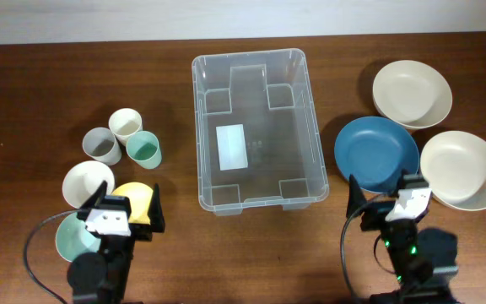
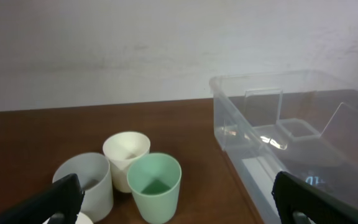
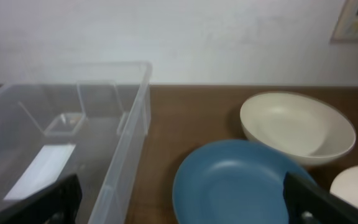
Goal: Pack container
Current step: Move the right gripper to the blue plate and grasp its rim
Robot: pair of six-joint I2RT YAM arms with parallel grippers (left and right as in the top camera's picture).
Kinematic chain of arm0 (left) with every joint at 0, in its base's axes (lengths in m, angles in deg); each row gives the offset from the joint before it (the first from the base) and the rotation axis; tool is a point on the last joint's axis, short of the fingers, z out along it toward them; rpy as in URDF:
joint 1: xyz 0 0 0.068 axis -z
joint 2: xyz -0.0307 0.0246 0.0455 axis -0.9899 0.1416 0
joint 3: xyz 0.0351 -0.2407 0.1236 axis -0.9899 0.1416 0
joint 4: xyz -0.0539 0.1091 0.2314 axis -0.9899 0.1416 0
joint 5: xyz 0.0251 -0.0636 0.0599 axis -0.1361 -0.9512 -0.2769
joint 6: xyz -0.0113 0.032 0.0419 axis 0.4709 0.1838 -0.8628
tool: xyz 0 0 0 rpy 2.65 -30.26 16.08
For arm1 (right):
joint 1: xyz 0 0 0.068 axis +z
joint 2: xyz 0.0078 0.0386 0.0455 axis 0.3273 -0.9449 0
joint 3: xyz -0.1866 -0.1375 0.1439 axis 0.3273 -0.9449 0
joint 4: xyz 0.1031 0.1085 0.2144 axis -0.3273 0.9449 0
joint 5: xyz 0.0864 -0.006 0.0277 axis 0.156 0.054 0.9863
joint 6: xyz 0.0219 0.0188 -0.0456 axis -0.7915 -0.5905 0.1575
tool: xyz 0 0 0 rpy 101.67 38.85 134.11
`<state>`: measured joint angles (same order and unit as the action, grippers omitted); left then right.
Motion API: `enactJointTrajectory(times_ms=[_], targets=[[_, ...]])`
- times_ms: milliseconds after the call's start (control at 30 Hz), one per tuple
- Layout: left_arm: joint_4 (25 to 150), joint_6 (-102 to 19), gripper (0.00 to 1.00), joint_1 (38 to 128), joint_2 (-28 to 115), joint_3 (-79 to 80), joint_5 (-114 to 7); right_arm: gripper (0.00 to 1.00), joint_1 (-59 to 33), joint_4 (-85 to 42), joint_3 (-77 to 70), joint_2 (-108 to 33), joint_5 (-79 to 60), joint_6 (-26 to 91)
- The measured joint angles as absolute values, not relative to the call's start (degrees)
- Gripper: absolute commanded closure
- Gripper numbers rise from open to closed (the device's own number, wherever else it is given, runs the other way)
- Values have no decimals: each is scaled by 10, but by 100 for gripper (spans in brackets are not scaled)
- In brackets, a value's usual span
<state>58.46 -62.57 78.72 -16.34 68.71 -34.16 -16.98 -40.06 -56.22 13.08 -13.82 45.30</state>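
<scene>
Container: The container [image 1: 268, 152] is seen upright in the middle of the surface [image 1: 40, 101], between the two arms, with only its white label [image 1: 231, 147] showing on the floor.
Left claw: The left claw [image 1: 125, 203] is held spread wide and empty, high over the yellow bowl [image 1: 139, 196].
Right claw: The right claw [image 1: 384, 198] is likewise spread and empty, at the near edge of the blue plate [image 1: 376, 152].
Risk, cups: The grey cup [image 1: 101, 145], cream cup [image 1: 126, 125] and green cup [image 1: 143, 149] are set touching or nearly so; a neighbour could be knocked over if one finger is pushed into the cluster.
Risk, small bowls: The yellow bowl, white bowl [image 1: 85, 181] and mint bowl [image 1: 70, 238] are crowded under the arm, so a rim could be caught and a bowl dragged.
Risk, plate: The plate lies flat with a thin rim; it is likely to slip from a shallow pinch, or be shoved against the near cream bowl [image 1: 462, 169].
Risk, bin wall: A carried piece could be clipped on the tall clear rim if it is not lifted high enough, and the light bin could be slid.
Risk, arms: A collision over the bin is possible if both arms are brought in together.
</scene>
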Motion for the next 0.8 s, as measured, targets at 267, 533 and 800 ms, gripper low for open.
enactJointTrajectory(times_ms=[267,533,800], targets=[[624,-623,1,787,46,522,-343,1,-170,-162,-245,-171,-135,447],[797,-623,1,787,265,288,-364,1,-187,113,60,-430,-126,446],[919,-623,1,787,325,201,-403,1,-260,188,132,-499,-118,354]])
